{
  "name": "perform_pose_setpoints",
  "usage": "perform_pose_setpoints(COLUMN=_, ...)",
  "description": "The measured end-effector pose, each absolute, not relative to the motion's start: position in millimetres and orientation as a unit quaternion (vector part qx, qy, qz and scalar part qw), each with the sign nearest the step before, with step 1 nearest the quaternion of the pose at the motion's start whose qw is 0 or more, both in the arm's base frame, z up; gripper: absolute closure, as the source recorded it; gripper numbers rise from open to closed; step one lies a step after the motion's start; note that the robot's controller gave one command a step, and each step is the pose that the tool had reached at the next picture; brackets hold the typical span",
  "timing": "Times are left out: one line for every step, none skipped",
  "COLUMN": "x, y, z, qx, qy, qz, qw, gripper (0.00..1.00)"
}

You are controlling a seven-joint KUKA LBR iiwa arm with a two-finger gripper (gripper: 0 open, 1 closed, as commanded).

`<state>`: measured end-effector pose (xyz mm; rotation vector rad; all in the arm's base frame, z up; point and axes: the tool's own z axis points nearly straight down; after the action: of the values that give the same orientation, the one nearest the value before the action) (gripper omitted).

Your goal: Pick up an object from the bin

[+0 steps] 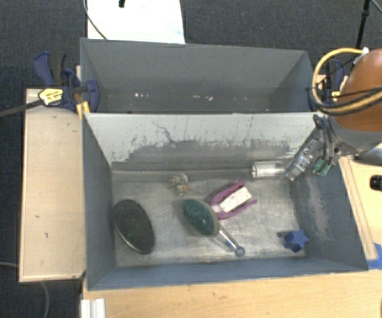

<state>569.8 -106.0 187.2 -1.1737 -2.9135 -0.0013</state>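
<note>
My gripper (pixel 296 169) hangs at the bin's right side, near the back wall, its metal fingers pointing down and left. Just left of its tips a small clear glass jar (pixel 268 170) lies on its side against the back wall; nothing shows between the fingers. Further forward, a purple and white package (pixel 231 200) lies near the bin's middle. A small blue piece (pixel 293 239) rests on the floor below the gripper, near the front right corner.
A dark green brush with a clear handle (pixel 203 220) lies in the middle front. A black oval stone-like object (pixel 134 226) sits at the front left. A small brownish lump (pixel 179 181) lies near the back. The arm's orange cover and cables stay over the right rim.
</note>
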Motion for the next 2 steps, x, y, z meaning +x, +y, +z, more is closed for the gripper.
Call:
perform_pose_setpoints(x=577.8, y=-120, z=291, qx=-0.365, qy=-0.931, qz=-0.001, qw=-0.006, gripper=1.00)
perform_pose_setpoints(x=561.9, y=-153, z=243, qx=-0.212, qy=-0.977, qz=0.000, qw=0.000, gripper=1.00)
